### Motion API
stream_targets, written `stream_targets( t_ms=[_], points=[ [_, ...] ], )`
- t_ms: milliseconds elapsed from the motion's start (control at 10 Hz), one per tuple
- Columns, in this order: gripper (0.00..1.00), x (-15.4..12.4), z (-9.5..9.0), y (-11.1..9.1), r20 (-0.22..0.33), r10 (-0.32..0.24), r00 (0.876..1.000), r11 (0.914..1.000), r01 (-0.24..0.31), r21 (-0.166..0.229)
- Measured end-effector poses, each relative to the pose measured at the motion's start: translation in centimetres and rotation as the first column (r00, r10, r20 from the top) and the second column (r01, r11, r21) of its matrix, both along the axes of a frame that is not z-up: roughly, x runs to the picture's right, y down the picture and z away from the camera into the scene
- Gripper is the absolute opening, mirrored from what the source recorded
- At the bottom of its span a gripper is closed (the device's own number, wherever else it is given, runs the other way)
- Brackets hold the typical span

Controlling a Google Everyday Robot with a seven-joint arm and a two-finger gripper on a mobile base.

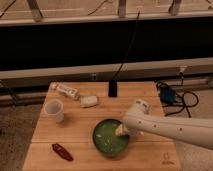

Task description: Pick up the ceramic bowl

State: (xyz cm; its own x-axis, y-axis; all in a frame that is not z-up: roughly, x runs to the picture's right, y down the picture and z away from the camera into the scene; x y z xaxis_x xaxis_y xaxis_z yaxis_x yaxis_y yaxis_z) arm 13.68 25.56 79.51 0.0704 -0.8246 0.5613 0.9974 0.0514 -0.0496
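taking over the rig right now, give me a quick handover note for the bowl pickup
Gripper: open, down at the right rim of the ceramic bowl, holding nothing. Whether its fingers straddle the rim cannot be told.
Bowl: sitting flat on the wooden table, front centre, not lifted.
Nearby: white cup to the left and a red item at front left, both apart from the bowl.
Done: the approach; the gripper is at the bowl.
Left: close on the rim, then lift the bowl off the table.
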Motion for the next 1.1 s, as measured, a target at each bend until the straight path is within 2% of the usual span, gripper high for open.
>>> stream_targets(
  t_ms=[200,300,500,700,800,1100],
  points=[
    [0.77,0.07,0.08,0.04,0.0,-0.001,1.0,1.0,0.001,-0.001],
    [0.8,0.08,0.17,0.09,0.002,-0.002,1.0,1.0,0.002,-0.004],
    [0.78,0.17,0.25,0.22,0.002,-0.002,1.0,1.0,0.002,-0.009],
    [0.74,0.24,0.38,0.28,0.003,-0.004,1.0,0.9999,0.004,-0.011],
    [0.69,0.23,0.39,0.27,0.004,-0.004,1.0,0.9999,0.004,-0.012],
    [0.44,0.25,0.42,0.43,0.005,-0.002,1.0,0.9998,0.002,-0.018]
  ],
)
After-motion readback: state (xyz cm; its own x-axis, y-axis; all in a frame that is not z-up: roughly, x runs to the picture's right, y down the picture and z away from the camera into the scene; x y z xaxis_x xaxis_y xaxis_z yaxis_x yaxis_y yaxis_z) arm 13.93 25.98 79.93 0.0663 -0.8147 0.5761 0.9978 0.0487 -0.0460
